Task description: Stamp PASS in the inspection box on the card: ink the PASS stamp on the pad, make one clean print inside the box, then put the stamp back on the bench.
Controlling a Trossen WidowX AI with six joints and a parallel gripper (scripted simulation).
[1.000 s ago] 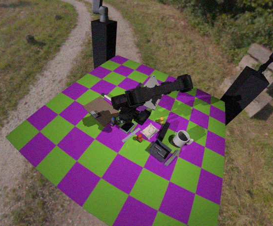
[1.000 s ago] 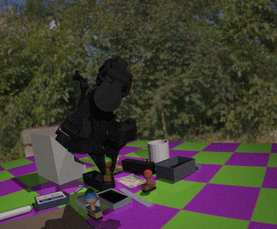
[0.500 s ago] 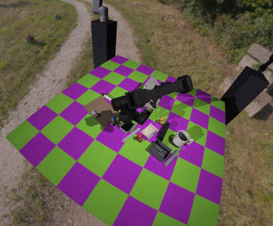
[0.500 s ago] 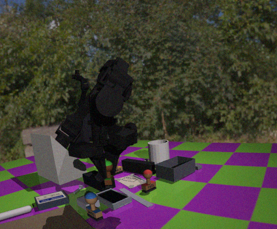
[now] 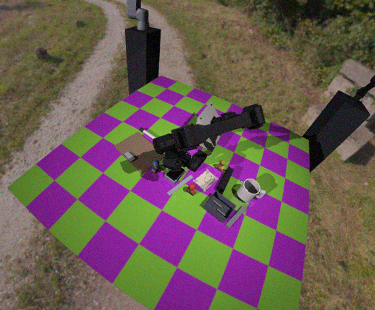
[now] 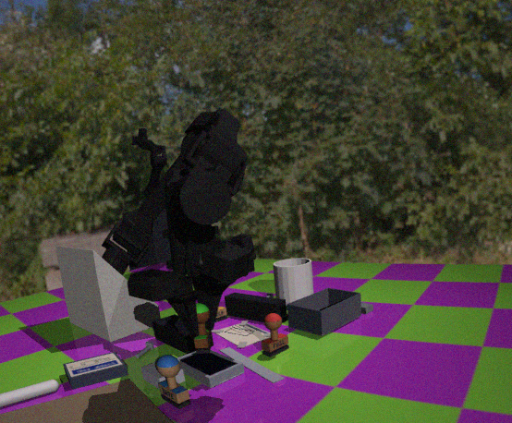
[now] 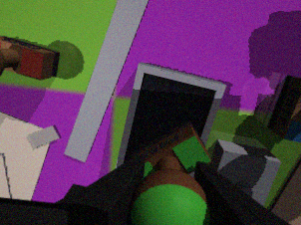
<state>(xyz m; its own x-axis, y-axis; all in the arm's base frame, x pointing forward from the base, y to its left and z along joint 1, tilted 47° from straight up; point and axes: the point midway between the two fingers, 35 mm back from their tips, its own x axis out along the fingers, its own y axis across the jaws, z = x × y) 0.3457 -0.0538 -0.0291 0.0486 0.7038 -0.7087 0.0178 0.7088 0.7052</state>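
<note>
My gripper (image 6: 201, 327) (image 7: 169, 166) is shut on a stamp with a green knob (image 6: 201, 315) (image 7: 169, 207) and a wooden base with a green patch; its label cannot be read. In the wrist view the base overlaps the near end of the open ink pad (image 5: 174, 174) (image 6: 211, 362) (image 7: 171, 105); in the exterior view it shows at the pad's back edge. Any gap to the pad cannot be told. The white card (image 5: 206, 179) (image 6: 237, 334) (image 7: 17, 147) lies beside the pad, past a grey strip; no print is visible on it, and part is out of the wrist view.
A red-knobbed stamp (image 5: 191, 189) (image 6: 273, 324) and a blue-knobbed stamp (image 5: 156, 166) (image 6: 169, 369) stand near the pad. A yellow-knobbed stamp (image 5: 222, 164) stands behind the card. A grey strip (image 5: 181, 185) (image 6: 253, 366) lies between pad and card. A dark tray (image 6: 313, 319) and mug (image 5: 248, 191) (image 6: 293, 282) are beyond.
</note>
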